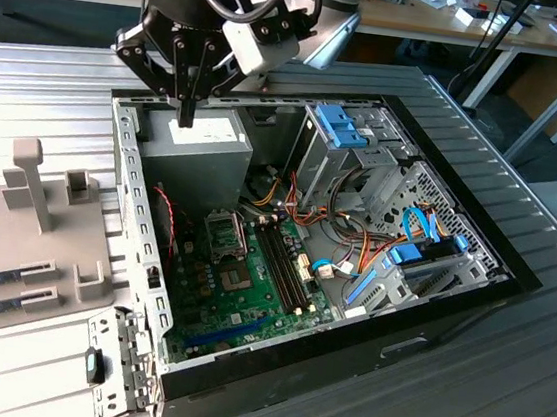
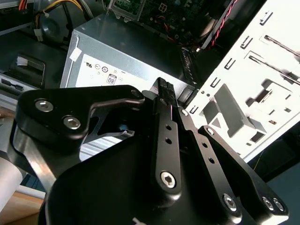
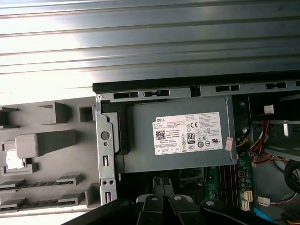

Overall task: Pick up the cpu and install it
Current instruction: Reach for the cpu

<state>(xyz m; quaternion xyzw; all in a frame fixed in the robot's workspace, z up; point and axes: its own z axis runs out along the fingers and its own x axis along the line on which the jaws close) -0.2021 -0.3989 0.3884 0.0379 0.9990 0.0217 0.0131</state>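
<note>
gripper (image 1: 185, 107): fingers together, nothing seen between them; hovers over power supply (image 1: 196, 151), upper left of exterior view. cpu (image 3: 15, 162): flat in pocket of grey fixture tray (image 1: 54, 233), outside computer case (image 1: 124, 191), toward exterior view's left of gripper, well apart.

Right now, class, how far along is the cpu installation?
Nothing looks done: the small silver-grey square cpu seems to lie in the grey moulded tray. The black gripper, shut on nothing, hovers over the grey metal power supply box. Pickup and seating are left.
</note>
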